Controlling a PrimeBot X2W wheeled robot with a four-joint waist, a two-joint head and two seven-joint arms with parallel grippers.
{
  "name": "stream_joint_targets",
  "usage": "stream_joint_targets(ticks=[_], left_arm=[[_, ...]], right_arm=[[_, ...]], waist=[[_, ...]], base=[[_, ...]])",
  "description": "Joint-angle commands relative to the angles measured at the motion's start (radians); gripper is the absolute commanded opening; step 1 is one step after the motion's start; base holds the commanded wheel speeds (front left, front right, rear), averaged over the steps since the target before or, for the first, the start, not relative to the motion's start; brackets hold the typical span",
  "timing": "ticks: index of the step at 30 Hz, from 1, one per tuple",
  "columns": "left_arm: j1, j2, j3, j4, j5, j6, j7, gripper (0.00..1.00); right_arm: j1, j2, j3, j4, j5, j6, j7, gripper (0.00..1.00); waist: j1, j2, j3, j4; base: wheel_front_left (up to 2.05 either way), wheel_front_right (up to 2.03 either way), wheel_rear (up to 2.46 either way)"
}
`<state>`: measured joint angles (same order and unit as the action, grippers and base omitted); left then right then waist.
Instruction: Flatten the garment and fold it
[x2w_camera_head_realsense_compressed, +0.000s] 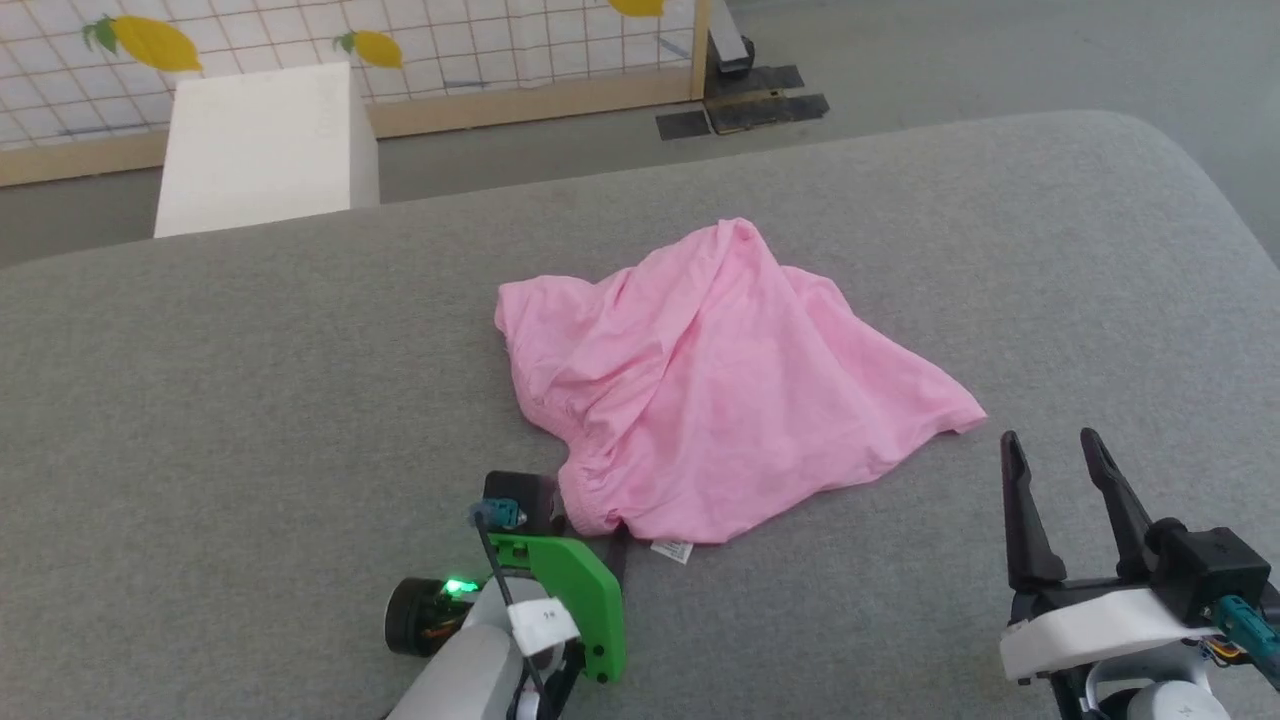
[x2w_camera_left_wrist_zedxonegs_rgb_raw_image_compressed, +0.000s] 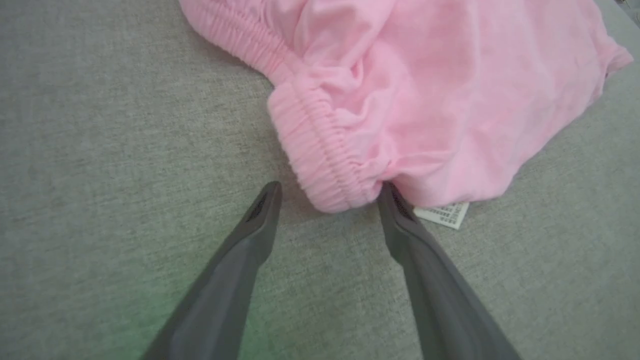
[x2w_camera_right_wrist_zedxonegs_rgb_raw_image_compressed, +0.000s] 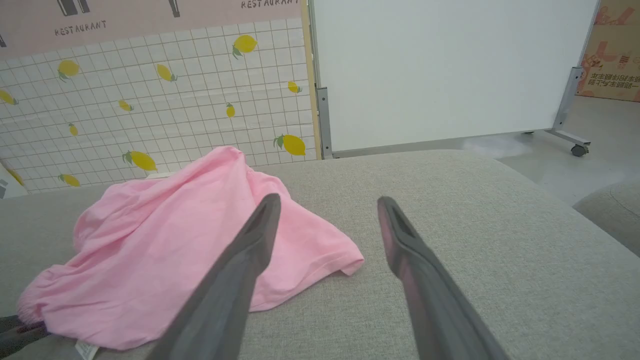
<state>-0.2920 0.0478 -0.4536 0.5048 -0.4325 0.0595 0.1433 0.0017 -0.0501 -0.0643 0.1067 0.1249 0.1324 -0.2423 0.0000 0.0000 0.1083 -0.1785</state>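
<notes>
Garment (x2w_camera_head_realsense_compressed: 700, 390) (x2w_camera_left_wrist_zedxonegs_rgb_raw_image_compressed: 425, 100) (x2w_camera_right_wrist_zedxonegs_rgb_raw_image_compressed: 165, 260): light pink, found crumpled in a loose heap. A ridge is raised toward its far side. Grey cushion (x2w_camera_head_realsense_compressed: 250, 400) is seen beneath the garment and around it on every side.

Gathered elastic band (x2w_camera_left_wrist_zedxonegs_rgb_raw_image_compressed: 320, 150) is noted along the garment's near-left edge. Small white tag (x2w_camera_head_realsense_compressed: 672, 550) (x2w_camera_left_wrist_zedxonegs_rgb_raw_image_compressed: 442, 215) is laid flat on the cushion just at the garment's near hem.

Left gripper (x2w_camera_left_wrist_zedxonegs_rgb_raw_image_compressed: 327, 195) is placed at the garment's near edge with its fingers spread apart. The band's folded corner is framed between the tips. One tip is seen against the fabric. Nothing is clamped.

Right gripper (x2w_camera_head_realsense_compressed: 1050, 437) (x2w_camera_right_wrist_zedxonegs_rgb_raw_image_compressed: 328, 199) is held just off the garment's right corner, fingers parted and nothing held.

White block (x2w_camera_head_realsense_compressed: 260, 150) and lemon-print panel (x2w_camera_right_wrist_zedxonegs_rgb_raw_image_compressed: 150, 100) are seen beyond the garment's far side.
</notes>
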Motion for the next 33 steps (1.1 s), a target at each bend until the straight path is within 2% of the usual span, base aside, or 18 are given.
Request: stream_joint_targets(ticks=[1, 7, 8, 9, 10, 13, 16, 23, 28, 33], left_arm=[[-0.024, 0.002, -0.003, 0.01, -0.01, 0.012, 0.018, 1.0], [-0.059, 0.003, -0.025, 0.054, -0.012, 0.022, 0.101, 1.0], [-0.06, 0.003, -0.031, 0.063, -0.014, 0.021, 0.122, 0.77], [-0.061, 0.003, -0.042, 0.071, -0.014, 0.019, 0.147, 0.34], [-0.06, 0.003, -0.049, 0.073, -0.014, 0.015, 0.162, 0.0], [-0.052, 0.006, -0.055, 0.062, -0.022, 0.008, 0.177, 0.0], [-0.038, 0.013, -0.029, 0.027, -0.035, 0.023, 0.137, 0.0], [0.043, 0.074, 0.066, -0.09, -0.077, 0.083, 0.074, 0.0], [0.118, 0.131, 0.117, -0.188, -0.093, 0.13, 0.084, 0.0], [0.175, 0.163, 0.131, -0.258, -0.101, 0.157, 0.118, 0.0]], right_arm=[[-0.006, 0.0, 0.005, 0.001, 0.007, -0.002, -0.004, 1.0], [-0.014, 0.0, 0.018, 0.007, 0.017, -0.002, -0.007, 1.0], [-0.015, 0.0, 0.018, 0.008, 0.017, -0.002, -0.007, 1.0], [-0.015, 0.0, 0.019, 0.01, 0.017, -0.002, -0.008, 1.0], [-0.014, 0.0, 0.019, 0.011, 0.018, -0.002, -0.008, 1.0], [-0.012, 0.0, 0.015, 0.013, 0.02, -0.002, -0.009, 1.0], [-0.01, 0.0, 0.006, 0.012, 0.021, -0.002, -0.009, 1.0], [0.002, 0.0, -0.005, 0.002, 0.014, -0.002, -0.002, 1.0], [0.011, 0.0, -0.018, -0.001, 0.005, -0.002, 0.011, 1.0], [0.016, 0.0, -0.025, 0.011, -0.006, -0.002, 0.047, 1.0]], waist=[[0.0, 0.0, 0.014, -0.017], [0.0, 0.0, 0.026, -0.038], [0.0, 0.0, 0.026, -0.04], [0.0, 0.0, 0.025, -0.041], [0.0, 0.0, 0.025, -0.042], [0.0, 0.0, 0.021, -0.038], [0.0, 0.0, 0.015, -0.027], [0.0, 0.0, -0.005, 0.03], [0.0, 0.0, -0.021, 0.086], [0.0, 0.0, -0.033, 0.138]], base=[[0.0, 0.0, 0.0], [0.0, 0.0, 0.0], [0.0, 0.0, 0.0], [0.0, 0.0, 0.0], [0.0, 0.0, 0.0], [0.0, 0.0, 0.0], [0.0, 0.0, 0.0], [0.0, 0.0, 0.0], [0.0, 0.0, 0.0], [0.0, 0.0, 0.0]])
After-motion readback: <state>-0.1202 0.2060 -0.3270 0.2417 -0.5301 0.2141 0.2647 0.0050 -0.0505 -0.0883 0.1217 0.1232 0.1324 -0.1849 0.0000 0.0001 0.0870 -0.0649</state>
